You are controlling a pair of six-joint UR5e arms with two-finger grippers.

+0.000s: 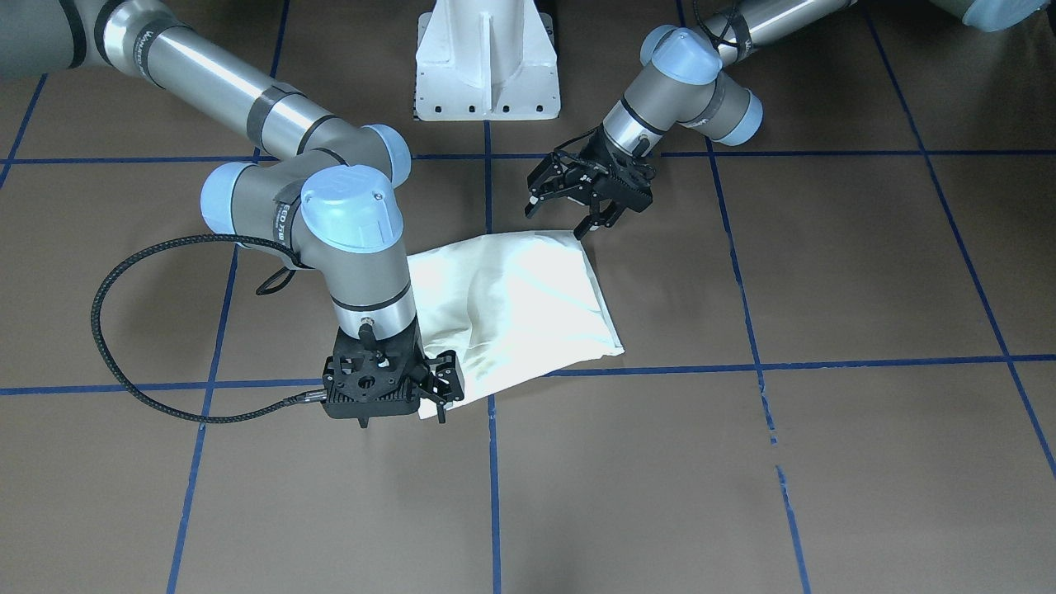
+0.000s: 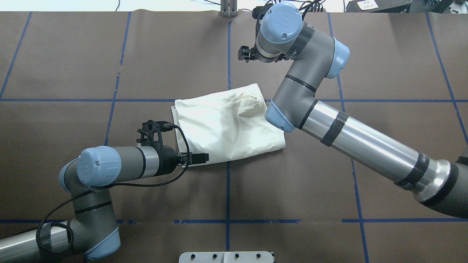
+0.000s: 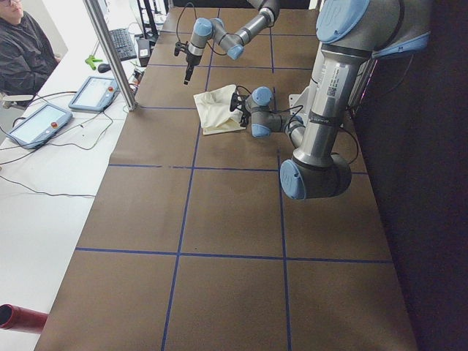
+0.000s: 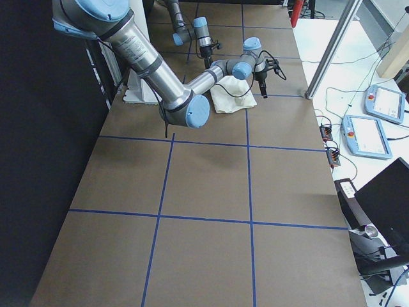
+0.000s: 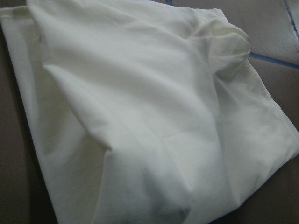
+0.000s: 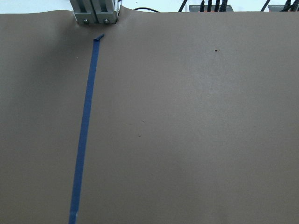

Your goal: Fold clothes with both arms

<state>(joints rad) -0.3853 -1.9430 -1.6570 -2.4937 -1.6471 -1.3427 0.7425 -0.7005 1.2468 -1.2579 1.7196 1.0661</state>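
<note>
The clothes (image 1: 511,297) (image 2: 226,124) are one cream shirt folded into a rough rectangle at mid-table, plain side up and rumpled near its middle. It fills the left wrist view (image 5: 140,116) and shows small in the side views (image 3: 218,110) (image 4: 231,99). My left gripper (image 1: 563,216) (image 2: 199,158) is open, low at the shirt's corner nearest the robot on its left side. The right gripper (image 1: 437,396) (image 2: 246,54) points down above the table on the far side of the shirt and looks open and empty. Its wrist camera sees brown table with a blue tape line.
Blue tape lines (image 6: 84,140) grid the brown table. The white pedestal base (image 1: 487,66) stands at the robot side. A black cable (image 1: 107,330) loops off the right arm. A metal post (image 3: 110,51), tablets (image 3: 91,91) and a seated person (image 3: 22,51) are beside the table.
</note>
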